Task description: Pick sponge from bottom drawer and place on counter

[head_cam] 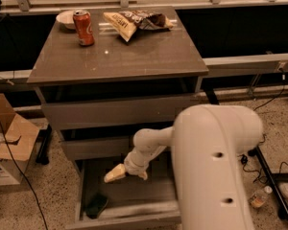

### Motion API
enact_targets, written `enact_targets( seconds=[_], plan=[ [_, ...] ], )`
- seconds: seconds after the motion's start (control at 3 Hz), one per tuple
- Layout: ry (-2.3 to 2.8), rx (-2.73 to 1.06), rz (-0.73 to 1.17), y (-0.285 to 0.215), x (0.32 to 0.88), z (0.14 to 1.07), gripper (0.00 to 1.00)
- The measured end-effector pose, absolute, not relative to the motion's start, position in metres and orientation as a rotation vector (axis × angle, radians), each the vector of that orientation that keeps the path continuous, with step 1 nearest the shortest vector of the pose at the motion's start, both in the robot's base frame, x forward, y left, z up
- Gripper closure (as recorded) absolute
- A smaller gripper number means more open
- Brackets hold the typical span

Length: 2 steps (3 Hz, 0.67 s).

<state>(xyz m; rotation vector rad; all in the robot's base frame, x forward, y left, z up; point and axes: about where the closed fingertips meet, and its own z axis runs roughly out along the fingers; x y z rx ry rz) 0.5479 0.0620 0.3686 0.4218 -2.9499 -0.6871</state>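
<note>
Nothing readable. Snack bag [134, 22] at the counter [134, 56] rear edge carries print, too blurred. Gripper [127, 173] below the counter, over bottom drawer [134, 210].

Dim warm light, pale glare on the counter [134, 56], shadow around the tool [121, 173] over the bottom drawer [139, 195].

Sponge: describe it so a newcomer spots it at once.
Start at the open bottom drawer of the grey cabinet. The sponge lies flat near its front-left corner, just below-left of the gripper. It is the only loose item there, dark; the can and snack bag sit up on the counter.
</note>
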Motion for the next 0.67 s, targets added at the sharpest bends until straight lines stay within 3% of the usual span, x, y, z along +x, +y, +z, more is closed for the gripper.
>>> enact_targets(
  seconds=[0.67],
  plan=[
    [-2.892, 0.151, -0.560, 0.108, 0.546, 0.254, 0.00]
  ],
)
